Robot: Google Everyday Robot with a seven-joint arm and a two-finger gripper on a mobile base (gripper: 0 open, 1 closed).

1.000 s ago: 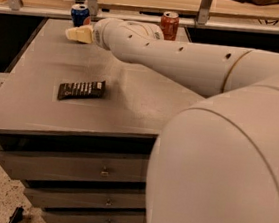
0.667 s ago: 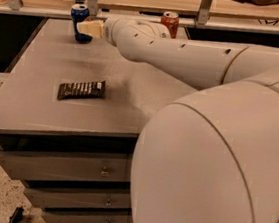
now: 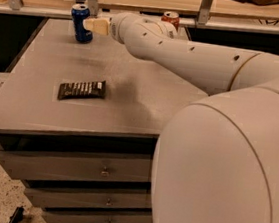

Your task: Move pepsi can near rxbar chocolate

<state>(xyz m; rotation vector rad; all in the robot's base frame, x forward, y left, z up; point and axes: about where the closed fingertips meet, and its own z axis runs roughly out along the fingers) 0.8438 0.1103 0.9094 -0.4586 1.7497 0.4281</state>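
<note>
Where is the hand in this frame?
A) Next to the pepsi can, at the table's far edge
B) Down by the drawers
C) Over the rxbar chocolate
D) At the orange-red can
A: the hand sits next to the pepsi can at the back of the table, well away from the rxbar chocolate.

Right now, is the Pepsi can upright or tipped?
Upright: the pepsi can stands on its base, silver top up, with the gripper right beside it.
</note>
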